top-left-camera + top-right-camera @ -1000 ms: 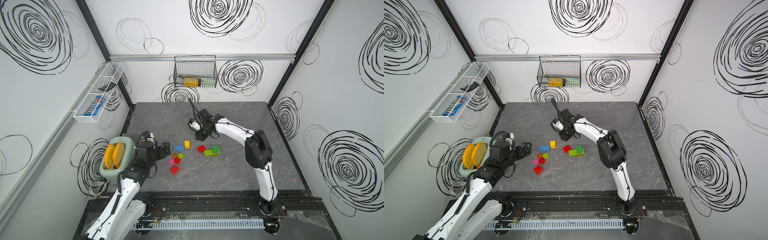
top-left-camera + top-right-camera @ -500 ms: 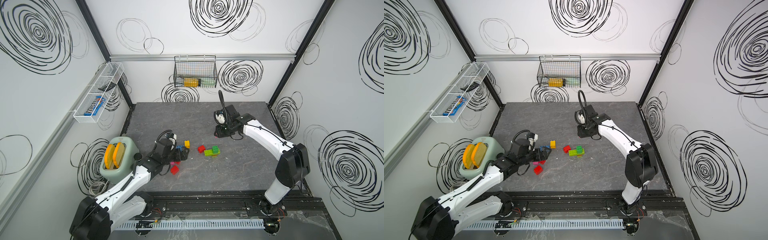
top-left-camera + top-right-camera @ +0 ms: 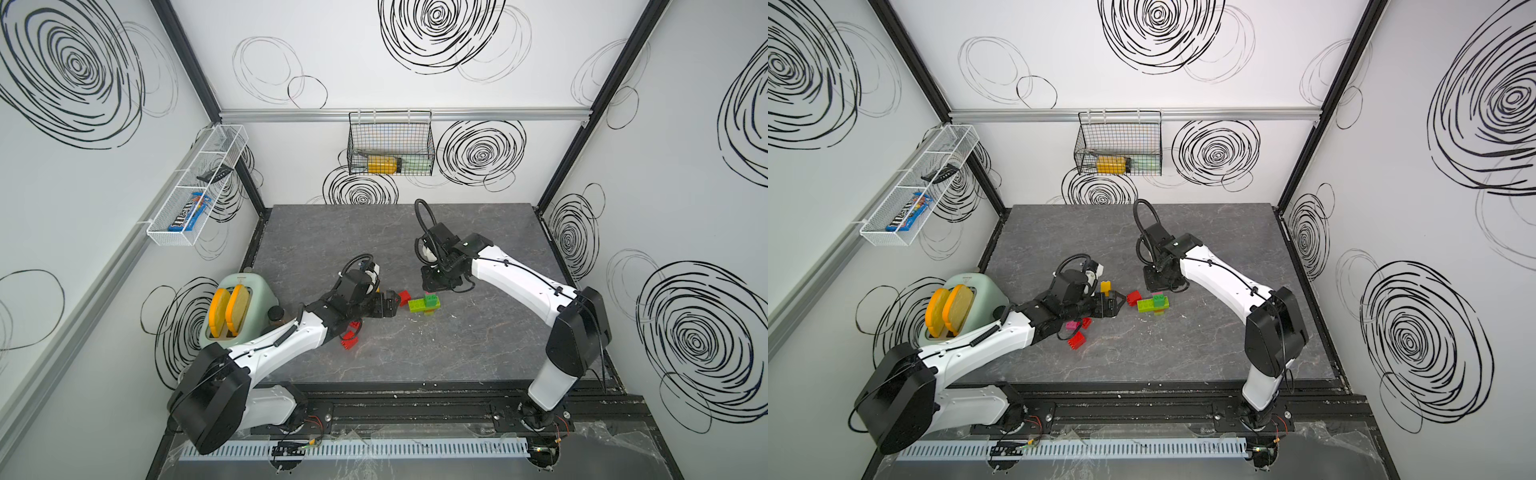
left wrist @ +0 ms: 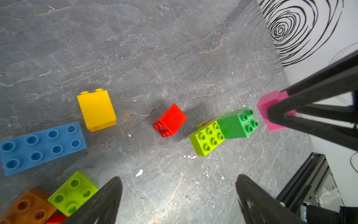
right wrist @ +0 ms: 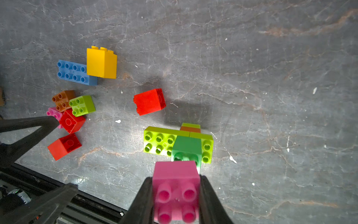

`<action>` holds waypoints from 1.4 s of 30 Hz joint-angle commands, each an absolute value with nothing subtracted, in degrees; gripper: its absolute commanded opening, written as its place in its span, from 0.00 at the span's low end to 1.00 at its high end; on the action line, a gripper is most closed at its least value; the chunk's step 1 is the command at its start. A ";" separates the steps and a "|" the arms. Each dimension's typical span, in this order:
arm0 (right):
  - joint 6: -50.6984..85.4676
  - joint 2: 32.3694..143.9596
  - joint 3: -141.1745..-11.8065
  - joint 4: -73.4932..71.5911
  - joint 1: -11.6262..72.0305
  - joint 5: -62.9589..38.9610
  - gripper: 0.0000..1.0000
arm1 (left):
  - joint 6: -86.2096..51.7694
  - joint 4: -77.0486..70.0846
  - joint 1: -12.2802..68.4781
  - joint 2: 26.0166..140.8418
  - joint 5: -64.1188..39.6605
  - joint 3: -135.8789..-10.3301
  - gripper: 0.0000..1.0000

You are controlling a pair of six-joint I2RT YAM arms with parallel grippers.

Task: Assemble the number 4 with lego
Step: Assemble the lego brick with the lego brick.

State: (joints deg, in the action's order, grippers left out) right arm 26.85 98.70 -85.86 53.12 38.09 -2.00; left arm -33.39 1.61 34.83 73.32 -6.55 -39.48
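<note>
Studded pink brick [image 5: 176, 194] clamped in right pincer [image 5: 176, 179], left pincer [image 4: 178, 179] spread wide, empty; glossy lego [image 4: 171, 120] on veined tabletop [image 4: 174, 48]

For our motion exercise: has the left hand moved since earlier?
Yes: the left hand moved away from the mint-green toaster, towards the small red studded brick.

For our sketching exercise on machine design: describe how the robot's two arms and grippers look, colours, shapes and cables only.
The left arm and right arm have white link shells and black joint housings. A thin black cable runs along each link; a thicker black hose loops at each wrist. The left gripper and right gripper each have two black, tapering fingers with triangular cut-outs.
</note>
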 commanded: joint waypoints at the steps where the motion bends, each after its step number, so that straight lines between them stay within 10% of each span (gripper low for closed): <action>1: 30.19 98.81 -84.75 54.99 38.93 -0.44 0.00 | -32.26 -0.27 35.16 73.31 -5.16 -40.19 0.96; 42: 34.09 106.41 -72.14 55.19 43.19 3.52 0.00 | -30.86 -0.85 37.66 81.64 -7.24 -40.43 0.96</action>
